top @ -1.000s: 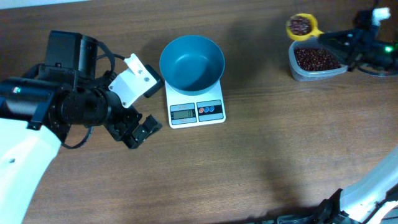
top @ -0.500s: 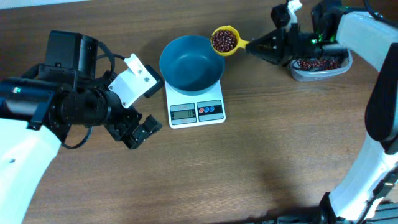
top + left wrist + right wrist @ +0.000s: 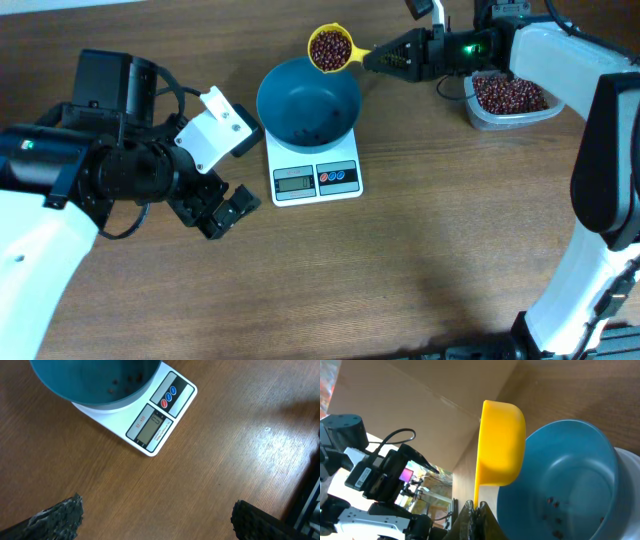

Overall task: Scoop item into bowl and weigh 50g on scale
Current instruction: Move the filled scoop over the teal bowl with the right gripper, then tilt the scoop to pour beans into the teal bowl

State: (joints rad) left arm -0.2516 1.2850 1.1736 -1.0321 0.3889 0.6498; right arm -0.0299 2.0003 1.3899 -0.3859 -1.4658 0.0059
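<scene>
right gripper (image 3: 372,58): we've got it clamped on the yellow scoop (image 3: 502,445) handle
beans (image 3: 329,47): scoopful over the bowl (image 3: 275,100) rim, few inside
bowl: on the scale (image 3: 315,180)
left gripper (image 3: 226,212): jaws spread, empty

Bare surface (image 3: 430,260) runs along the near edge, from the left claw (image 3: 222,210), spread wide, to the right edge. Toward the far edge, the bowl (image 3: 308,100) on the scale (image 3: 316,178) blocks the middle. The scoop (image 3: 330,48), clamped in the right claw (image 3: 375,57), hangs over its far rim. The tub (image 3: 468,102) stands near the far right corner.
</scene>
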